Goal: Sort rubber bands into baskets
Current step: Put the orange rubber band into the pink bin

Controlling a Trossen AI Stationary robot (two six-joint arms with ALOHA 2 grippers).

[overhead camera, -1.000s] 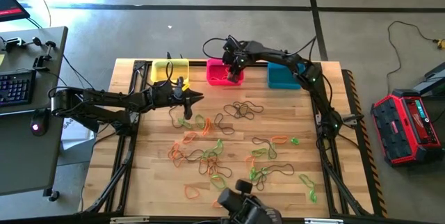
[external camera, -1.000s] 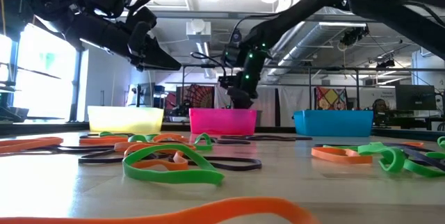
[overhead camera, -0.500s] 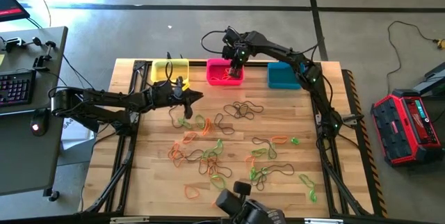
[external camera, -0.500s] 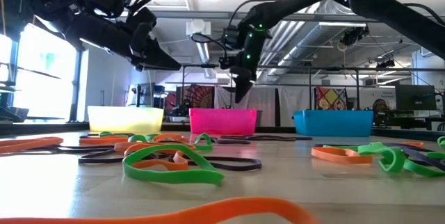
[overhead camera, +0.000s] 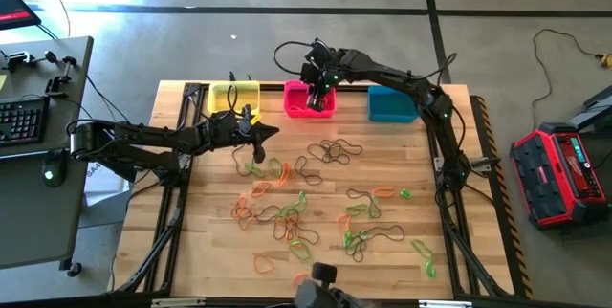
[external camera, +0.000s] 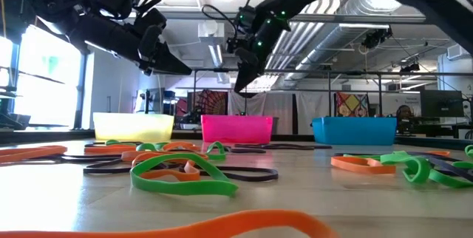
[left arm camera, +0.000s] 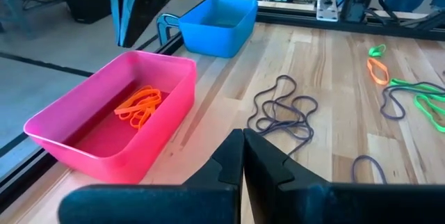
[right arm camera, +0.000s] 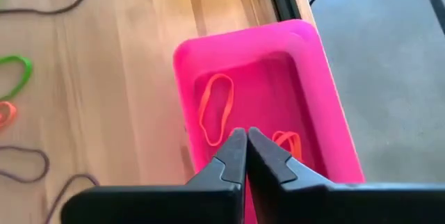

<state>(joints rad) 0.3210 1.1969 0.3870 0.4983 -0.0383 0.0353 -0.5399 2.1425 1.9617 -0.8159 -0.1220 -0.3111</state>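
Note:
Three baskets stand along the table's far edge: yellow [overhead camera: 232, 96], pink [overhead camera: 308, 100] and teal-blue [overhead camera: 390, 104]. Orange rubber bands [right arm camera: 217, 109] lie on the pink basket's floor. Several green, orange and dark rubber bands [overhead camera: 296, 208] lie loose across the middle and near half of the table. My right gripper [right arm camera: 246, 137] hangs shut and empty above the pink basket, slanting down; the low view shows its tip [external camera: 240, 89] well above the rim. My left gripper [overhead camera: 274, 133] is shut and empty, held above the table near the yellow basket, pointing toward the table's right.
A dark tangle of bands [left arm camera: 285, 109] lies on the wood to the right of my left gripper, on the near side of the pink basket. Black frame rails [overhead camera: 182, 155] run along the table's sides. A camera mount [overhead camera: 320, 277] sits at the near edge. A desk with a keyboard [overhead camera: 24, 121] stands left of the table.
My right gripper has risen out of the pink basket and now hangs well above its rim, tipped a little more level. The orange bands stay on the basket's floor.

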